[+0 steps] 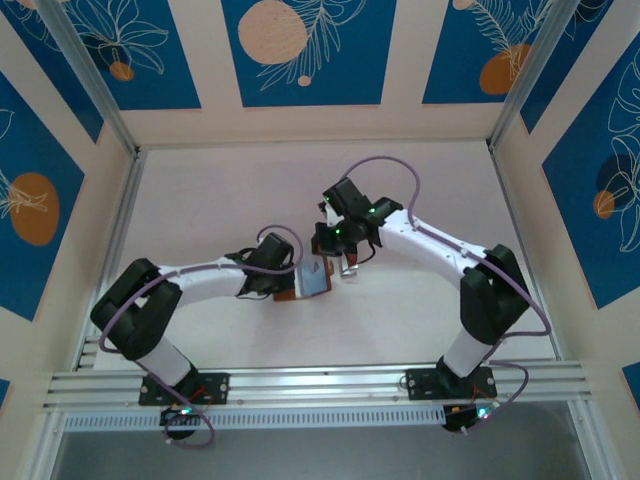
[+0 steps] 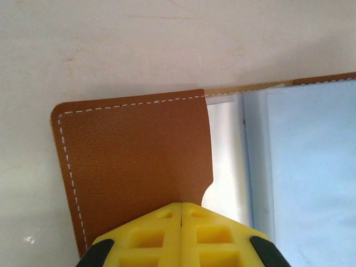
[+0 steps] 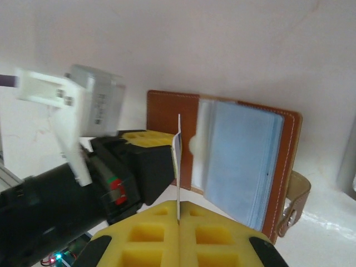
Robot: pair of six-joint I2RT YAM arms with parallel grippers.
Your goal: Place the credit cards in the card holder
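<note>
- Your right gripper (image 3: 179, 214) pinches a thin pale credit card (image 3: 178, 161) upright and edge-on, just short of the small brown leather folding card holder (image 3: 285, 167)
- Your left gripper (image 2: 181, 214), yellow fingers pressed together, sits over its left pocket panel (image 2: 133, 161); contact cannot be told
- The card holder lies open flat on the pale table (image 1: 420, 320) between both grippers, long axis running arm to arm, snap strap (image 3: 295, 200) toward your right arm
- Inside it: clear plastic sleeves (image 2: 228, 161) over a pale blue sheet (image 2: 311, 167)
</note>
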